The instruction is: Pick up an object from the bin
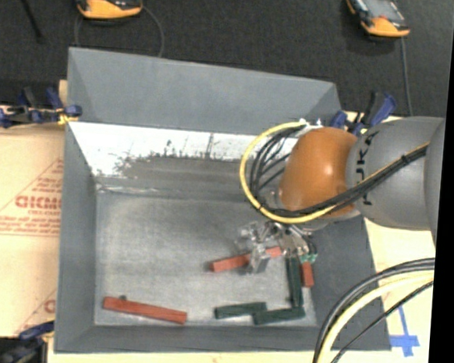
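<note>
My gripper is low in the bin, right of centre, under the orange wrist cover. It sits at the right end of a short red bar that lies flat and slants up to the right. Whether the bar is held I cannot tell. Just right of the gripper lie three dark green bars, one running down the right side and two end to end along the front. A small red block rests against the upper green bar.
A long red bar lies flat along the front wall at the left. The bin's sloped walls rise close behind and to the right of the gripper. The arm and its cables cover the back right corner.
</note>
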Available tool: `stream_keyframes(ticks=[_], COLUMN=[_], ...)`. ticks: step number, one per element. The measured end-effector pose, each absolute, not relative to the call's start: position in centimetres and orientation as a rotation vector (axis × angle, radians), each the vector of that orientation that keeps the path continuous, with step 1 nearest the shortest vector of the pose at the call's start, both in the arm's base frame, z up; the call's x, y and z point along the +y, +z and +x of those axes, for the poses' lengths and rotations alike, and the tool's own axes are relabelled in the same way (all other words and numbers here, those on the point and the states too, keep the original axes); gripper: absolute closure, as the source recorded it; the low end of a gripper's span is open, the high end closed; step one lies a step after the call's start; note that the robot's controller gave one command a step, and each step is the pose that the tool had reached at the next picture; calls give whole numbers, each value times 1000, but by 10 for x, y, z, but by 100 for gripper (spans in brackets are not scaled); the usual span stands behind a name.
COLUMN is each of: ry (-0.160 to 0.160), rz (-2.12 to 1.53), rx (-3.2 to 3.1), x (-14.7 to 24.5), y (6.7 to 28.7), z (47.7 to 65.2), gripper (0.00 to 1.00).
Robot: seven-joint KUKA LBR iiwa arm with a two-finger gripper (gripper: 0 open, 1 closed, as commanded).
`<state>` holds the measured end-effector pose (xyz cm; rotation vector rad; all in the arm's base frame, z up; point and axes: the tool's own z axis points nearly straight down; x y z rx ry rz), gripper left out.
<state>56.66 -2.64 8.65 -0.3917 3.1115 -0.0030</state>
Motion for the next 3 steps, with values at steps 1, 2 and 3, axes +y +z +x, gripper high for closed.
stream_keyframes(ticks=[1, 2, 3], ry=[-4, -3, -3], rz=[-387, -384, -380], rx=[3107, 3112, 3113], x=[-28, -29, -30], y=[151, 164, 168], z=[569, 571, 572], gripper=[100, 100, 100])
